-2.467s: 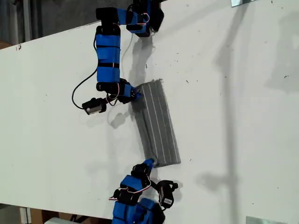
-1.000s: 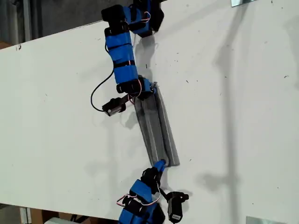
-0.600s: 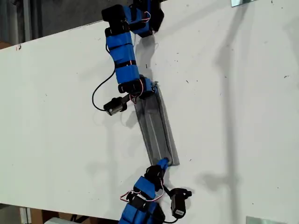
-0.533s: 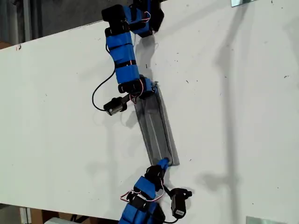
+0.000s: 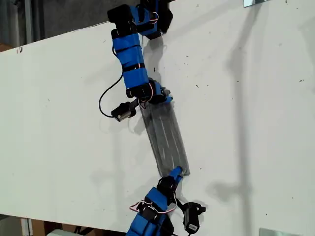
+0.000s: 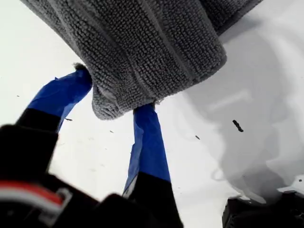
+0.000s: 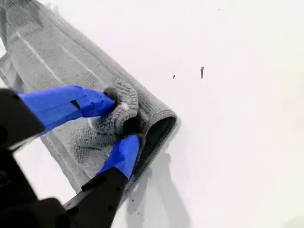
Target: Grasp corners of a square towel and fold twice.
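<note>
The grey striped towel (image 5: 166, 137) lies as a narrow folded strip on the white table (image 5: 256, 128). In the exterior view my first gripper (image 5: 165, 94) is at the strip's upper end and my second gripper (image 5: 176, 172) at its lower end. The first wrist view shows my first gripper (image 6: 114, 95) shut on a towel corner (image 6: 107, 107), with the towel (image 6: 142, 42) lifted off the table. In the second wrist view my second gripper (image 7: 121, 121) is shut on a bunched corner (image 7: 124, 105), and the towel (image 7: 52, 52) stretches away from it, doubled over at this end.
Small dark specks (image 5: 197, 86) mark the table to the exterior view's right of the towel. Metal pieces sit at that view's top right (image 5: 256, 2) and bottom right (image 5: 275, 232). The table's edge (image 5: 54, 37) runs along the upper left, with dark floor beyond.
Both grippers have moved toward the exterior view's right, carrying the towel's edge with them. The strip has gone from wider to narrower, and both arms reach further out.
</note>
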`<state>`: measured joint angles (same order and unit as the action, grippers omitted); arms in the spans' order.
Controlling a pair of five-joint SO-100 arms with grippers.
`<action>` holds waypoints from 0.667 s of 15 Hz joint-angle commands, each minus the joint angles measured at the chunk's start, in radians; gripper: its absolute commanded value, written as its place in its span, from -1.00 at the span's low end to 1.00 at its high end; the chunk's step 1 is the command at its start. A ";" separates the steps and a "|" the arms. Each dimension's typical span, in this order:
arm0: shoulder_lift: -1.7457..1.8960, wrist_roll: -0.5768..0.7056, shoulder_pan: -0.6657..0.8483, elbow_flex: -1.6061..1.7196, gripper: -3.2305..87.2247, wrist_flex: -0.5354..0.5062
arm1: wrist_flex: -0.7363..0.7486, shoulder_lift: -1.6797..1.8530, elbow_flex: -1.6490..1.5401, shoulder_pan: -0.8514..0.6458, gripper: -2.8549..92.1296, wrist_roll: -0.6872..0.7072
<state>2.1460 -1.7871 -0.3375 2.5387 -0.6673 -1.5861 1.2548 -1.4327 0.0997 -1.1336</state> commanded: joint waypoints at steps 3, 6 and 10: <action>0.017 -0.017 0.060 -0.112 -0.47 -0.258 | -0.037 0.075 0.012 0.005 -0.42 -0.008; 0.109 -0.015 0.075 -0.112 -0.48 -0.373 | -0.141 0.190 0.021 -0.005 -0.30 -0.020; 0.184 -0.051 0.043 -0.097 -0.48 -0.440 | -0.147 0.268 -0.067 -0.061 -0.28 -0.006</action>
<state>2.3025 -1.8254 -0.2746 2.4728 -1.1060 -1.7365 1.4542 -1.4972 0.0522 -1.1505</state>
